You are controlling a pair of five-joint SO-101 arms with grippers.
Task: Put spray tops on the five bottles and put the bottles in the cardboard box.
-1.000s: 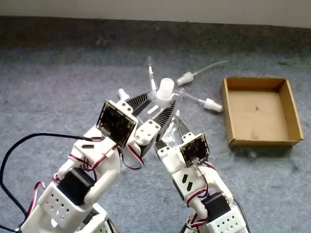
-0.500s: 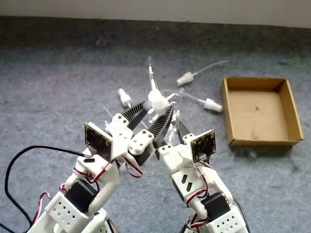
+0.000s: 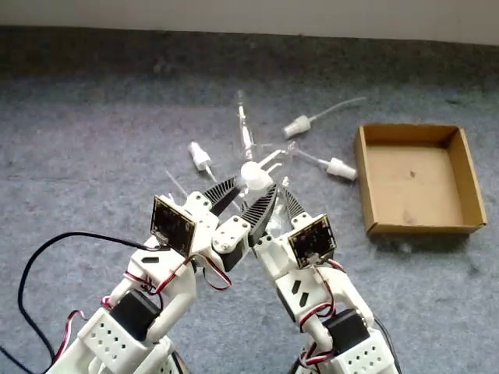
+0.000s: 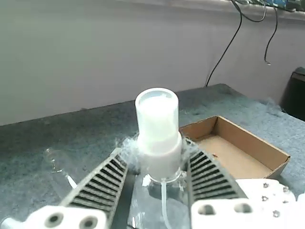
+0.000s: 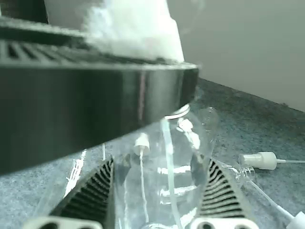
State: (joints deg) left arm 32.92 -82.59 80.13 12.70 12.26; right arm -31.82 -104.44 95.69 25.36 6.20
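Left tool (image 4: 156, 153) pinching spray top (image 4: 157, 119) upright over bottle (image 5: 162, 157) neck | right tool (image 5: 157, 191) clamped round bottle body below, near centre | cardboard box (image 3: 421, 187) lies right, nearer right tool

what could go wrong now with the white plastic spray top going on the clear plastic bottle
The right gripper holds the clear plastic bottle by its smooth sides, so it might slip or turn if the left gripper twists the white plastic spray top.
The two grippers sit very close, so they could clash.
A loose spray top on the grey carpet just ahead may get knocked.
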